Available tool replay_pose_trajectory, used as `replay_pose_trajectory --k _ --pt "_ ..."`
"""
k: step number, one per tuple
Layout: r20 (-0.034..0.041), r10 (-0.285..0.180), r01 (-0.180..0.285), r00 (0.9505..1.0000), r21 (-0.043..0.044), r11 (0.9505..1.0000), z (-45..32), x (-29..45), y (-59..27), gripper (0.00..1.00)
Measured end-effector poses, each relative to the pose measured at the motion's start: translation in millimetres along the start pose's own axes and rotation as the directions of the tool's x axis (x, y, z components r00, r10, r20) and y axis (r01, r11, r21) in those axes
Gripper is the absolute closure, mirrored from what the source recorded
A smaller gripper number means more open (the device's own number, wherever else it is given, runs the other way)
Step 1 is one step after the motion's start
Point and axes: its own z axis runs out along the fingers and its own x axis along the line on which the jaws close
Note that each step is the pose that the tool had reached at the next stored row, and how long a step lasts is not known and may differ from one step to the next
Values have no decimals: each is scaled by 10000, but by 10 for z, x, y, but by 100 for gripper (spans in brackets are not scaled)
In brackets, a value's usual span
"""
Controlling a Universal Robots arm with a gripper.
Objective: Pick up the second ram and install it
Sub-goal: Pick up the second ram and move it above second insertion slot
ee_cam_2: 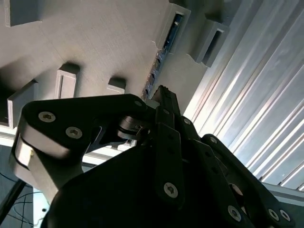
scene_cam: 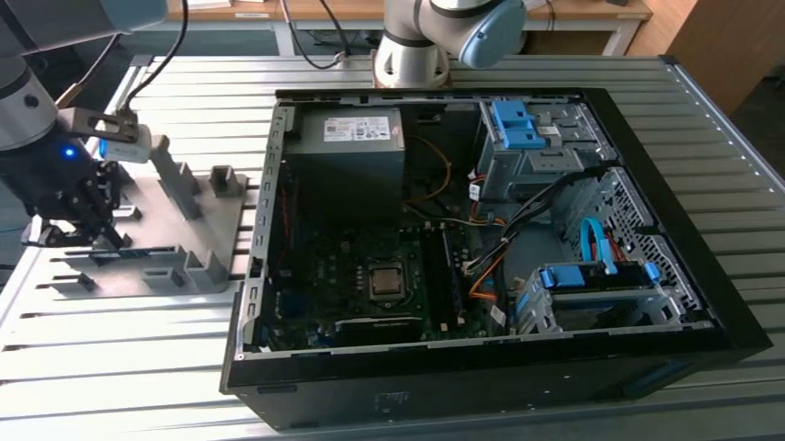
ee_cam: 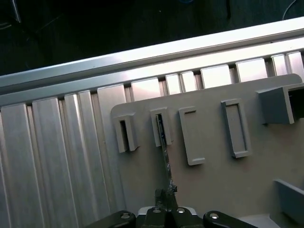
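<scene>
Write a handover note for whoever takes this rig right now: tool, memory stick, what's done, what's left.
Tool: looks closed on the near end of the memory stick, low over the grey holder plate.
Stick: on edge, its far end sitting in a slot block on the plate. The plate lies beside the open computer case, on the exterior view's left.
Done: grasp apparently made.
Left: stick not yet lifted out, not yet in the case.

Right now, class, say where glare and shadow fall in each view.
Exterior view: the computer case is dark inside, the ribbed table bright. Second wrist view: strong glare on the table's ribs, the gripper a dark silhouette. First wrist view: glare along the table's edge, the second ram dark on the pale fixture.
</scene>
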Motion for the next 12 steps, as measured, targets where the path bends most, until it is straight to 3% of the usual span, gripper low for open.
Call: replay_pose_trajectory --k 1,3,4,5,8,12 --pt "108 -12 12 9999 -18 10000 1 0 0 90" --pt "467 -54 58 9989 -85 9999 0 0 -1 90" --pt "610 -80 87 9981 -108 9999 1 0 -1 90" --pt "666 -150 158 9977 -117 9998 1 -1 -1 90" --pt "667 -687 695 9954 -97 9975 3 -1 -1 90" --pt "666 -1351 1359 9886 -71 9907 8 -1 -1 90"
